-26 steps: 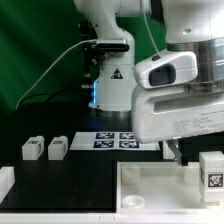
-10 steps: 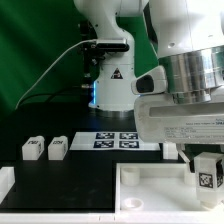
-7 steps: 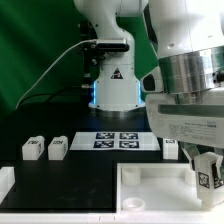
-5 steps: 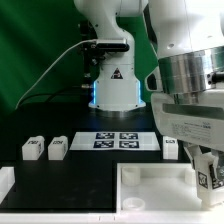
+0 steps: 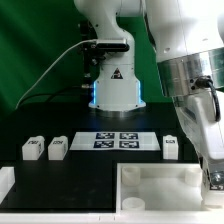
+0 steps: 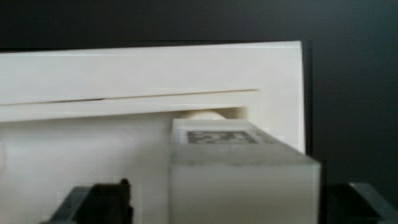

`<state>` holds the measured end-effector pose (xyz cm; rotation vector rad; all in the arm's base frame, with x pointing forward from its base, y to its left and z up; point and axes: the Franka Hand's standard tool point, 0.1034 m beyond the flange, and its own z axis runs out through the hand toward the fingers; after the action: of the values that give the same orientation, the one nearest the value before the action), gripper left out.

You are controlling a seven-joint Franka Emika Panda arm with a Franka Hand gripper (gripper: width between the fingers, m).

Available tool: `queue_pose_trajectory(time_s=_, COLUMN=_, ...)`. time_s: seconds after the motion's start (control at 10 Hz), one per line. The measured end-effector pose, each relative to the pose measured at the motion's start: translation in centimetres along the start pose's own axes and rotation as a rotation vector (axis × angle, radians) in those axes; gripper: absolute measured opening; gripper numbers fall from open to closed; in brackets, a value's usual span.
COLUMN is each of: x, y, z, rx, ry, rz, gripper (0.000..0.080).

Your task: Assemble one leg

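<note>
A stubby white leg (image 6: 240, 170) with a black-and-white tag stands on the large white panel (image 6: 107, 80). In the wrist view my gripper (image 6: 228, 205) is open, with one dark finger (image 6: 100, 204) on each side of the leg and a small gap on both sides. In the exterior view the gripper (image 5: 211, 172) is low at the exterior view's right edge and hides most of that leg (image 5: 214, 181). Three more legs lie on the black table: two at the exterior view's left (image 5: 32, 148) (image 5: 57, 147) and one to the right of the marker board (image 5: 170, 147).
The marker board (image 5: 120, 139) lies flat at the table's middle back. The white panel (image 5: 150, 185) fills the front right. The robot's base (image 5: 110, 75) stands behind, with a cable to its left. A white block sits at the front left edge (image 5: 5, 182).
My gripper has moved down and toward the exterior view's right, onto the leg on the panel, which is now mostly hidden behind the fingers. The other legs have not moved.
</note>
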<state>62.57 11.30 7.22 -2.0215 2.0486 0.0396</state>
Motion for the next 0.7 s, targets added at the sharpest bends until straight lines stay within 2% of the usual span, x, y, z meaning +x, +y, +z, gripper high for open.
queue_pose_trajectory(time_s=0.1, x=-0.07, y=0.02, z=0.01, rx=-0.002, ry=-0.001, rz=-0.054, gripper=0.0591)
queue_pose_trajectory(time_s=0.2, x=-0.33, y=0.17, z=0.01, rx=-0.021, ry=-0.006, rz=-0.176, gripper=0.0591)
queue_pose_trajectory(time_s=0.3, x=-0.46, y=0.25, z=-0.13, rx=-0.058, ry=-0.012, rz=-0.419, gripper=0.0639)
queue_pose_trajectory(time_s=0.4, x=-0.58, y=0.19, z=-0.22, rx=-0.089, ry=-0.025, rz=-0.609, gripper=0.0647)
queue_pose_trajectory(time_s=0.7, x=-0.30, y=0.09, z=-0.17, rx=-0.083, ry=-0.028, rz=-0.913, gripper=0.0649)
